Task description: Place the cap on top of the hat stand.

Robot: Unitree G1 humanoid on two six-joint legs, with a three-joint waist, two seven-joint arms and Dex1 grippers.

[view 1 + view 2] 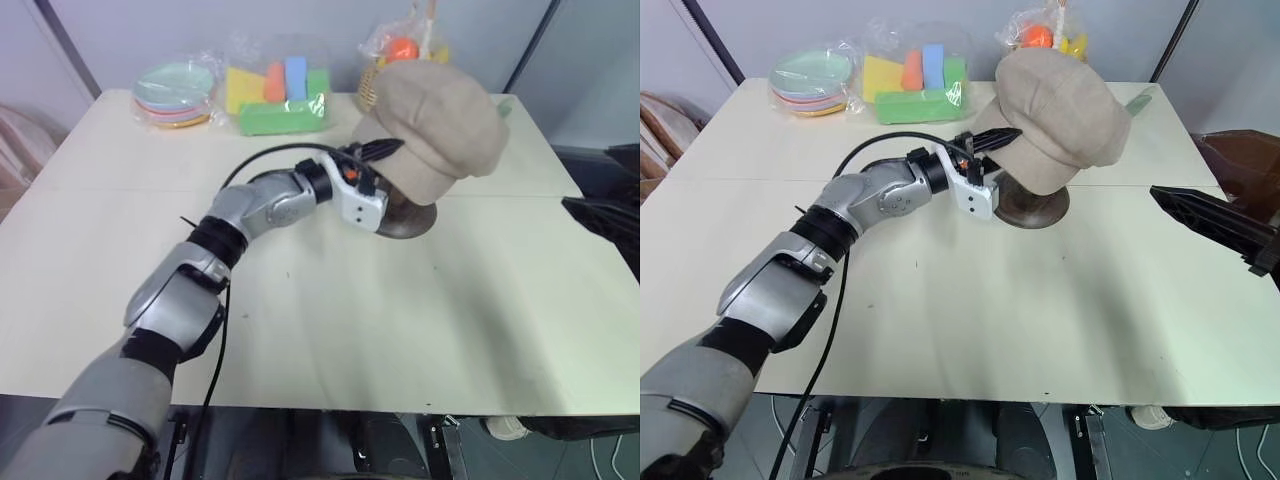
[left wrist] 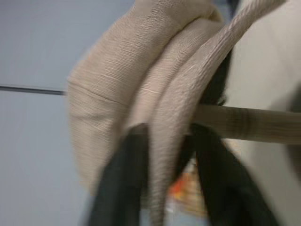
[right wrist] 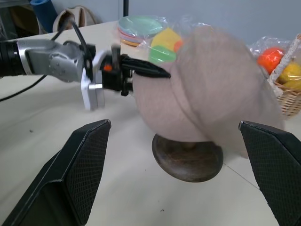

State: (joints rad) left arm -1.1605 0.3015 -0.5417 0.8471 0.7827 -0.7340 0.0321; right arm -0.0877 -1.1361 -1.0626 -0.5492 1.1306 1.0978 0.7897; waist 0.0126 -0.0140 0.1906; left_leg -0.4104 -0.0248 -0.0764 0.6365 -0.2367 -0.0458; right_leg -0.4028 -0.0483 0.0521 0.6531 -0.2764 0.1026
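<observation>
The cap (image 1: 1058, 120) already sits draped over the hat stand (image 1: 1033, 208), at about 1 o'clock on the table (image 1: 970, 320). What seems left is release and withdrawal. The left gripper (image 1: 1002, 140) has its 2 fingers straddling the brim; whether they grip it, I cannot tell. The right gripper (image 3: 178, 165) is spread wide, empty.

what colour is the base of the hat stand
Dark brown wood; the hat stand base shows best in the right wrist view.

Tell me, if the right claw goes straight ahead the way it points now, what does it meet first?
Probably the cap sitting on the hat stand, straight ahead between the right claw's open fingers; depth is unclear.
</observation>
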